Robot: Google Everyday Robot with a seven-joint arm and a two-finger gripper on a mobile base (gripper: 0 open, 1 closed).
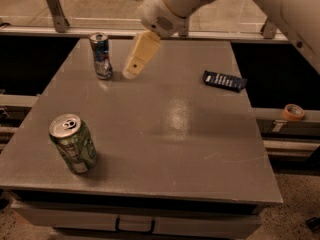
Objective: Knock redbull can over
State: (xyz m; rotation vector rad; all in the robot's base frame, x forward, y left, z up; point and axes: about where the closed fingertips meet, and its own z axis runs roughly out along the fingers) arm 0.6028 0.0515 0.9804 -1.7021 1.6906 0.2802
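a lab-like test space: the cream gripper (pixel 131 72) hangs above a plain grey square table (pixel 165 134), metal rail (pixel 40 30) beyond it, orange tape roll (pixel 293 112) well off.

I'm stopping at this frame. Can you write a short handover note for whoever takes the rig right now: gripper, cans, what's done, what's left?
Gripper: well above the far-left part of the table, just right of the redbull can, with a gap between them.
Redbull can: upright near the far-left corner.
Green can: front left, out of the way. Dark packet: far right.
Done: gripper is set beside the target.
Left: the knock itself, probably a sideways push toward the can.
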